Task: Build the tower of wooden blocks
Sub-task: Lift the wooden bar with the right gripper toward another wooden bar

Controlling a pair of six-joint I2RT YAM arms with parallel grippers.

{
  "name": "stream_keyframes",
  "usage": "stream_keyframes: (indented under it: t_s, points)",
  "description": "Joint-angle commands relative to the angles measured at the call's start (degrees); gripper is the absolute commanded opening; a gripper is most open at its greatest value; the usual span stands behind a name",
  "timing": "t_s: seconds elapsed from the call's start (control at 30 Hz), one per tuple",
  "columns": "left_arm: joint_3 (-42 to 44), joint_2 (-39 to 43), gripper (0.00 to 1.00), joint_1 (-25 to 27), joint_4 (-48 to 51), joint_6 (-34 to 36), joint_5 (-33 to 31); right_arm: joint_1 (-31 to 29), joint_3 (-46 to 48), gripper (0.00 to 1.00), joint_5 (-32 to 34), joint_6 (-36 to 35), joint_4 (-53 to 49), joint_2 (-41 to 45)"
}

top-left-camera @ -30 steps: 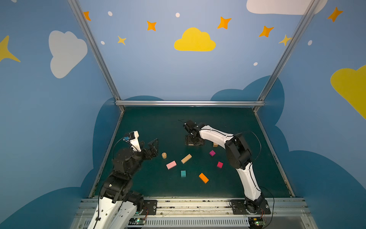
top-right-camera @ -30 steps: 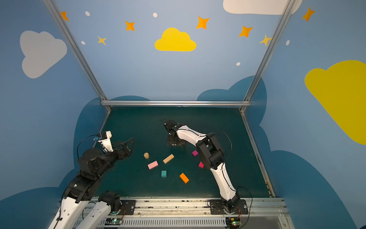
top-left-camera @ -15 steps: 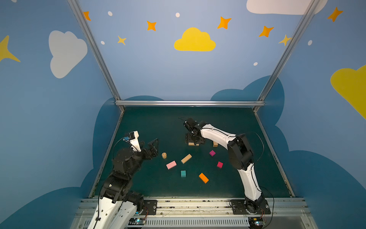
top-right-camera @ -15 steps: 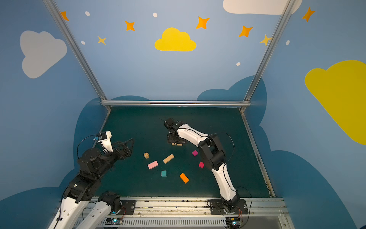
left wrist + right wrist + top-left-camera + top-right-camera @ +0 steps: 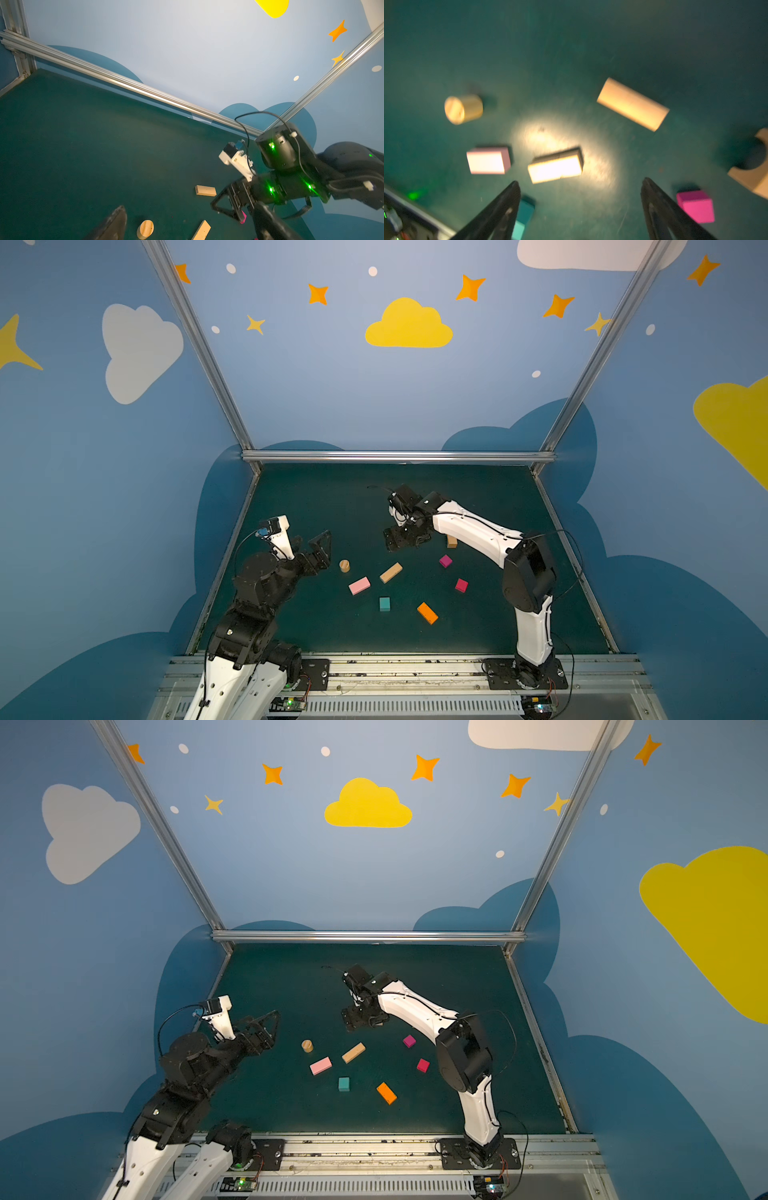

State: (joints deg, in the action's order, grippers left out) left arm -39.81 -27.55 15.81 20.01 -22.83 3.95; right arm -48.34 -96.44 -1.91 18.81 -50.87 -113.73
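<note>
Tower not started – wood blocks lie loose below right gripper, which hovers spread wide and empty. Tan oblong sits just ahead of its fingertips – probably the first base pick: descend, straddle its narrow width, close. Left gripper parted, empty, tan cylinder near it

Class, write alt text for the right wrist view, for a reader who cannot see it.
The right claw hangs open and empty over a green mat. Loose blocks lie below: tan cylinder, pink oblong, lit tan oblong, farther tan oblong, magenta cube, teal cube, arched tan piece. Image blurred.
</note>
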Motion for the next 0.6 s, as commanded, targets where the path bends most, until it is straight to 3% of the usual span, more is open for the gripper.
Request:
stream_keyframes:
  t_s: [0.0, 0.27, 0.57]
  points:
    - [0.3, 0.3, 0.94, 0.2, 0.3, -1.1, -0.4, -2.6, 2.8, 0.89, 0.0, -3.8, -1.8, 3.0]
    - [-0.1, 0.7, 0.93, 0.2, 0.8, -2.3, -0.9, -8.2, 5.6, 0.90, 1.8, -3.2, 0.7, 2.7]
    - [-0.7, 1.1, 0.93, 0.2, 1.9, -2.5, -1.5, -8.7, 5.9, 0.90, 5.3, -3.2, 2.4, 0.1]
